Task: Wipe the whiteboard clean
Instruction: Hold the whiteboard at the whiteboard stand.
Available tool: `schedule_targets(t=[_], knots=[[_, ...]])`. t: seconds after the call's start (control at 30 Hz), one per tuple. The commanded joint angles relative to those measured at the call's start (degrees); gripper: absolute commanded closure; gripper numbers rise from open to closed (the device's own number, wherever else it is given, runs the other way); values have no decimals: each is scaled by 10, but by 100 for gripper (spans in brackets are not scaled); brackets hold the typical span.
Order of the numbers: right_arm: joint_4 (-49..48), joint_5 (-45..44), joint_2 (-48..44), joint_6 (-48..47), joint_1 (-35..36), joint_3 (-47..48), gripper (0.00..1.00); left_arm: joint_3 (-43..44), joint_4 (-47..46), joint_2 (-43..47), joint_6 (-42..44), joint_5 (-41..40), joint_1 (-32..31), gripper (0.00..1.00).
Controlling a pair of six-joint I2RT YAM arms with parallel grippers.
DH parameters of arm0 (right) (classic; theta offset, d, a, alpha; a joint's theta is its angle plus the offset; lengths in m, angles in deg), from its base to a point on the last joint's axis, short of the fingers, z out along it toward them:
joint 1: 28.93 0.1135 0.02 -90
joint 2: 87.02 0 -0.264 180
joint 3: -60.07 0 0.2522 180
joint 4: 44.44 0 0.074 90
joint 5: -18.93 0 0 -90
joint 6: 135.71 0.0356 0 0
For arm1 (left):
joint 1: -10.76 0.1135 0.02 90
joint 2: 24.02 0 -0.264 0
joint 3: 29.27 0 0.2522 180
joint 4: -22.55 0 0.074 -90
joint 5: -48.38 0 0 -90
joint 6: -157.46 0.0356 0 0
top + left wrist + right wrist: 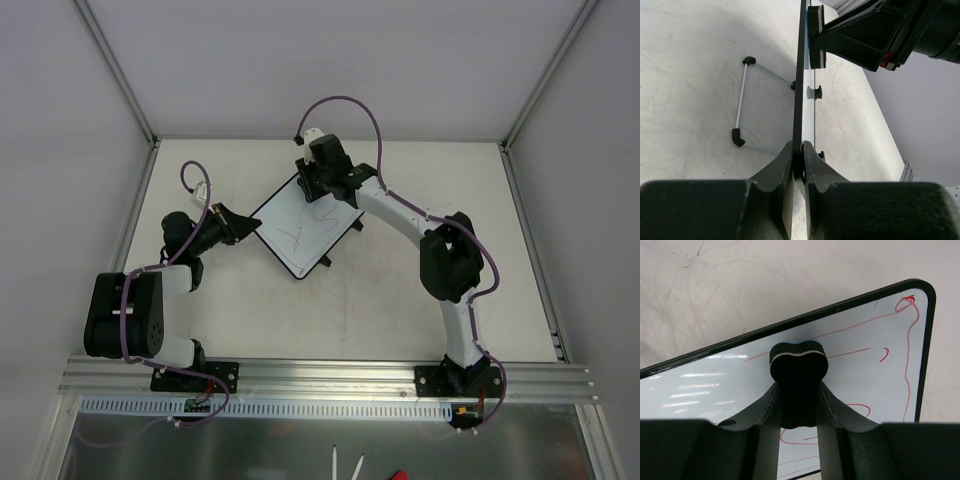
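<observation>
Whiteboard [300, 235] edge tight in L tool [798, 150]; blk eraser [799, 360] tight in R tool [799, 386].

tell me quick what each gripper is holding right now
left gripper: closed on the edge of the whiteboard
right gripper: closed on the black eraser, eraser against the whiteboard

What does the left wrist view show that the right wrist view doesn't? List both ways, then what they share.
Only the left wrist view: the left gripper clamped on the rim of the whiteboard, the board seen edge-on, and its wire stand resting on the table.
Only the right wrist view: the red scribbles on the board's face, not yet wiped.
Both: the whiteboard, the black eraser held in the right gripper at the board's face, and the table beneath.
</observation>
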Motion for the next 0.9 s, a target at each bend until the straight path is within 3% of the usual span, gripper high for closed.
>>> schedule_targets(t=[0.0, 0.87], knots=[[6, -14, 17, -24, -11, 22, 100, 13, -18, 15, 47, 2, -3, 100], [9, 47, -64, -55, 133, -73, 100, 13, -16, 20, 45, 3, -2, 100]])
